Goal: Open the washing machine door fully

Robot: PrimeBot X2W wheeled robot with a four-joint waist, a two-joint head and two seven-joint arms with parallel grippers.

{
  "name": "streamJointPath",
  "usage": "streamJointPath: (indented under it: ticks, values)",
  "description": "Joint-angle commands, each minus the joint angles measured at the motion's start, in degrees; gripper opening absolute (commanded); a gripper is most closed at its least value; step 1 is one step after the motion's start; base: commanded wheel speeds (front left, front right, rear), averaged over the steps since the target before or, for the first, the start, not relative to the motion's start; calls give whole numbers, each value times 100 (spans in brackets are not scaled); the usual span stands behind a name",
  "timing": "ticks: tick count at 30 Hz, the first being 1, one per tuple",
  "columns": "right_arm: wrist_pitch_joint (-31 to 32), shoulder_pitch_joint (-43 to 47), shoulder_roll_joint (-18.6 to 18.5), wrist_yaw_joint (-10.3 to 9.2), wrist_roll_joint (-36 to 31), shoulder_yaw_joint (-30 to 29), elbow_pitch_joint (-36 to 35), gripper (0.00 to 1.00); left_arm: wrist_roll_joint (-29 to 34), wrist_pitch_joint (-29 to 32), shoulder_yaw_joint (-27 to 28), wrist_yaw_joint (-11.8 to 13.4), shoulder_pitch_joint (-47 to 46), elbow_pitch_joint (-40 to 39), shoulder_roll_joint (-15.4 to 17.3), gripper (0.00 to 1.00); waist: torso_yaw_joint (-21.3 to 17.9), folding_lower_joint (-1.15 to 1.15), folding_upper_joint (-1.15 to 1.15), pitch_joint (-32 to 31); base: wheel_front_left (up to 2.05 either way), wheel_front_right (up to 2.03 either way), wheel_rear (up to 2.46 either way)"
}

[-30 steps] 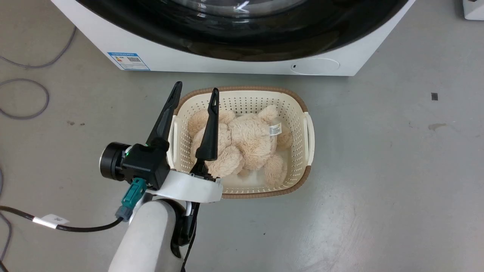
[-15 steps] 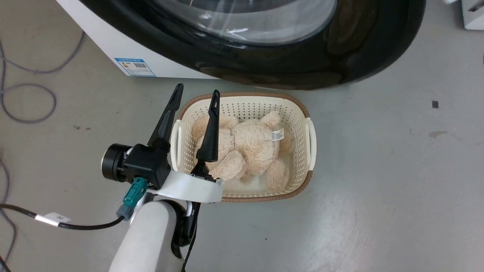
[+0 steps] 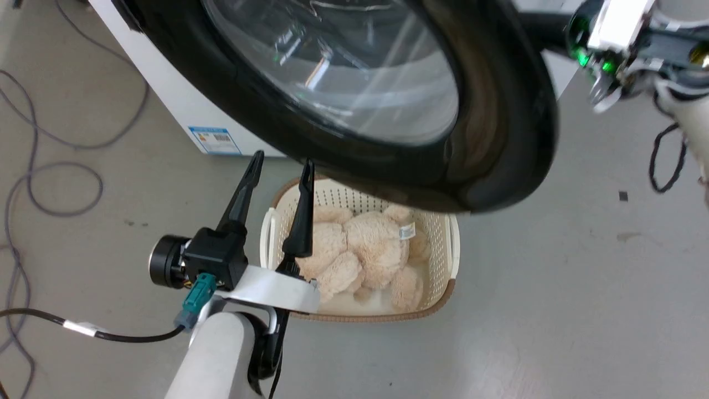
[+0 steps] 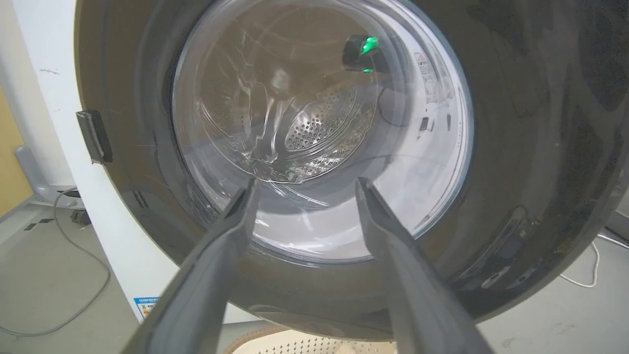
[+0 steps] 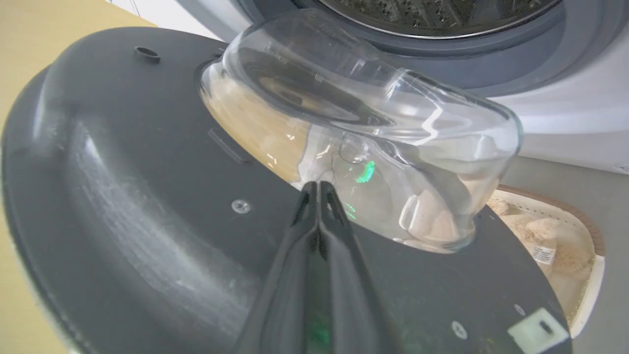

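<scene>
though cut off at top, one washing machine door (image 3: pixel 498 138) part open; one basket (image 3: pixel 454 249), far rim hidden; two pincers: left pincer (image 3: pixel 283 158) spread empty, right pincer (image 5: pixel 318 186) pressed shut.

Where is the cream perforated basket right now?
Head view, lower centre: the cream perforated basket sits on the grey floor, partly under the glossy black round washing machine door, right of the left claw.

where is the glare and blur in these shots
Head view: white glare streaks cross the window of the large round glossy black washing machine door. Left wrist view: its glass warps the perforated steel drum behind; the left gripper looks soft. Right wrist view: white highlights and green glints on the glass; the shut right gripper is blurred.
</scene>
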Motion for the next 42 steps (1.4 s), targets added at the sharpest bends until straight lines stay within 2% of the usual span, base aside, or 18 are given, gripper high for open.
streamJointPath:
  ticks: [1, 12, 25, 30, 33, 34, 35, 36, 42]
  values:
    - [49, 242, 35, -3, 126, -17, -165, 0, 39, -30, 34, -34, 126, 48, 11, 100, 27, 0, 0, -195, 0, 0, 0]
    - [89, 1263, 53, -3, 652, 11, -1075, 0, 111, -30, 134, -115, 463, 240, 11, 100, 56, 0, 0, -702, 0, 0, 0]
    - [61, 1782, -94, -3, 938, 435, -1789, 0, 76, -30, 128, -130, 554, 289, 11, 100, 40, 0, 0, -798, 0, 0, 0]
    - [-125, 1950, -206, -3, 1006, 553, -1971, 0, 58, -30, 97, -106, 575, 302, 11, 100, 59, 0, 0, -845, 0, 0, 0]
    - [-579, 2113, -273, -3, 997, 445, -2067, 0, 40, -30, 94, -99, 601, 316, 11, 100, 69, 0, 0, -889, 0, 0, 0]
    - [-797, 2191, -295, -3, 959, 386, -2112, 40, 33, -30, 95, -96, 609, 319, 11, 100, 69, 0, 0, -897, 0, 0, 0]
    - [-1048, 2288, -320, -3, 910, 318, -2142, 91, 25, -30, 96, -91, 614, 320, 11, 100, 67, 0, 0, -906, 0, 0, 0]
    - [-1279, 2410, -329, -3, 898, 244, -2167, 100, 18, -30, 98, -87, 622, 325, 11, 100, 62, 0, 0, -922, 0, 0, 0]
    - [-2722, 3382, -357, -3, 938, -331, -2280, 100, 1, -30, 138, -78, 723, 405, 11, 100, -12, 0, 0, -1058, 0, 0, 0]
